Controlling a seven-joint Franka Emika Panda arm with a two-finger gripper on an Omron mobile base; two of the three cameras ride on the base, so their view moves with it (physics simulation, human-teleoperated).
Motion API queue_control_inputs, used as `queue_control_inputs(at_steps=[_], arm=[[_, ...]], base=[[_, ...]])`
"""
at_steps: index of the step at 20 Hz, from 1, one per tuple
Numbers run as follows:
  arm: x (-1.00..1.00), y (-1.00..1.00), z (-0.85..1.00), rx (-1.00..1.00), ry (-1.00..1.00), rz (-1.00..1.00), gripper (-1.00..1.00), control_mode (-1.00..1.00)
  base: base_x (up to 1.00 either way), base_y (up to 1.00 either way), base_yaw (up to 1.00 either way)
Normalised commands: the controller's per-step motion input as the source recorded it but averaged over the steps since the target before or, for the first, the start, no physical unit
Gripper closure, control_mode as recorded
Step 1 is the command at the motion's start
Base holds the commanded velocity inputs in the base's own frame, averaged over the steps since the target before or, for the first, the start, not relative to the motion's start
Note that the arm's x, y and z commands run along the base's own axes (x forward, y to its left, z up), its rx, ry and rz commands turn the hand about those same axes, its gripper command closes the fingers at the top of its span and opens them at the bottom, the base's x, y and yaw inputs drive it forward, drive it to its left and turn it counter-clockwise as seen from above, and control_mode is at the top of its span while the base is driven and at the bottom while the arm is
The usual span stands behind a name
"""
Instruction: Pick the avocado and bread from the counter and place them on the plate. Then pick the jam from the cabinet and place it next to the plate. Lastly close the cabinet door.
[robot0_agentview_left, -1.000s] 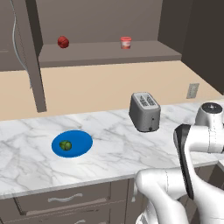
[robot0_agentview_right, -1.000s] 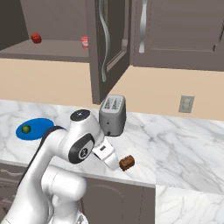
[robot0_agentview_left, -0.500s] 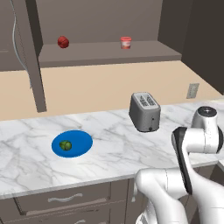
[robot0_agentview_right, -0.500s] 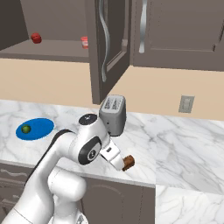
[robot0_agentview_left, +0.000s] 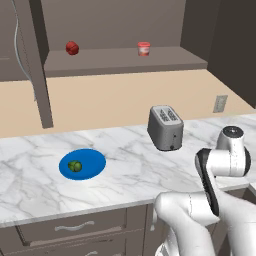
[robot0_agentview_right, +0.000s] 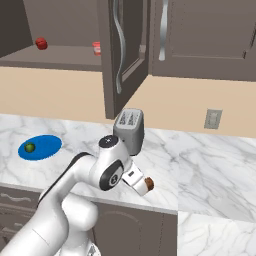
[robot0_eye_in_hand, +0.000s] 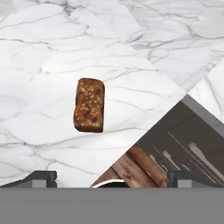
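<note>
The brown bread lies flat on the white marble counter near its front edge. My gripper hovers above it, open, with the block lying ahead of and between its fingertips. From the right base camera, the bread peeks out just past my hand. The avocado rests on the blue plate at the counter's left. The red jam stands on the shelf of the cabinet, and the cabinet door stands open.
A silver toaster stands mid-counter, close behind my arm. A dark red ball sits on the cabinet shelf left of the jam. The counter's front edge and the drawers below it lie right beside the bread.
My arm has swung right and lowered its hand toward the bread. The jaws stayed open. Bread, avocado, plate and jam have not moved.
</note>
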Motion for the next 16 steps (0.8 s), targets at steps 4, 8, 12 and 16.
queue_control_inputs(at_steps=[4, 8, 12, 16], arm=[[0.26, -0.15, -0.25, 0.0, 0.0, 0.0, -1.0, -1.0], [0.29, -0.15, -0.26, 0.0, 0.0, 0.0, -1.0, -1.0], [0.3, -0.13, -0.25, 0.0, 0.01, 0.0, -1.0, -1.0], [0.32, -0.12, -0.24, 0.0, 0.03, 0.0, -1.0, -1.0]], base=[[0.0, 0.0, 0.0], [0.0, 0.0, 0.0], [0.0, 0.0, 0.0], [0.0, 0.0, 0.0]])
